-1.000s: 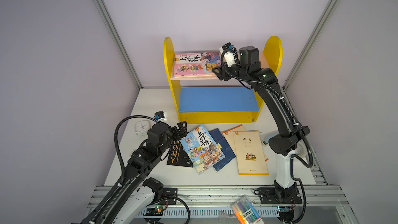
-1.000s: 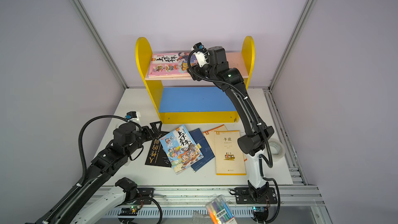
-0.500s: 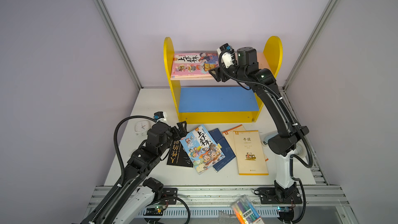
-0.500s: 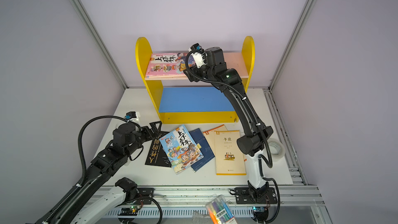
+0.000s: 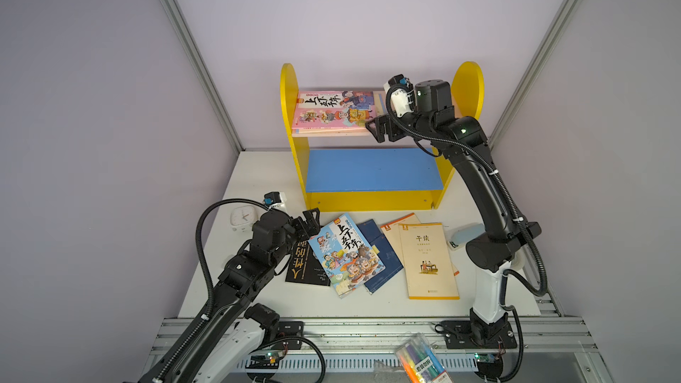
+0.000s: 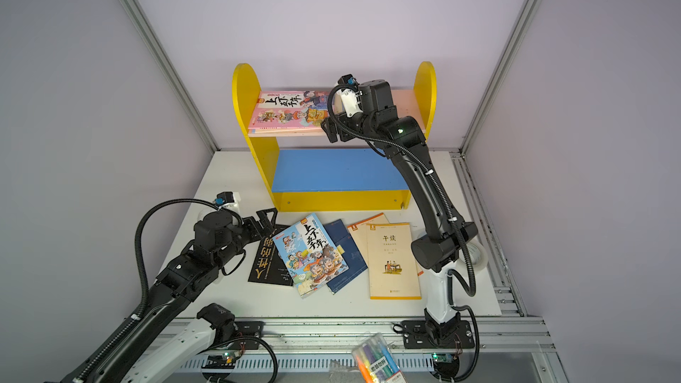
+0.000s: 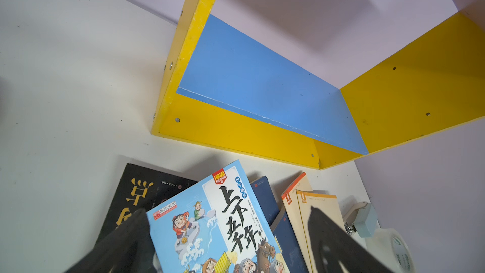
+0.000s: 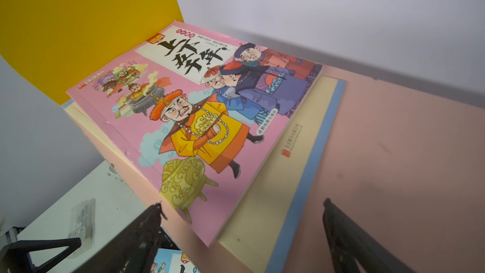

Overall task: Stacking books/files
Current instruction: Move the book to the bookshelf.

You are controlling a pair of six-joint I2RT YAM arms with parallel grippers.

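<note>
A pink cartoon book [image 5: 333, 108] [image 6: 291, 109] [image 8: 199, 116] lies flat on the top shelf, on a cream book with a blue edge [image 8: 296, 169]. My right gripper [image 5: 377, 130] [image 6: 331, 130] [image 8: 242, 204] is open at that stack's near right corner and holds nothing. On the table lie a black book [image 5: 306, 265], a blue cartoon book [image 5: 346, 252] [image 7: 210, 227], a navy book [image 5: 381, 252] and cream books [image 5: 429, 259]. Just over the black and blue cartoon books' far ends, my left gripper [image 5: 311, 217] [image 6: 267, 217] [image 7: 226, 210] hangs open and empty.
The yellow shelf unit [image 5: 368, 200] has a blue lower board [image 5: 372, 169]. A white clock [image 5: 241, 217] sits left of my left arm. A light-blue stapler block [image 5: 464, 235] and a tape roll [image 6: 479, 252] lie by the right arm's base. A marker pack [image 5: 420, 362] rests on the front rail.
My right gripper's jaws have spread wider and it has eased back from the pink book, which stays flat on the top shelf. The left arm has not moved.
</note>
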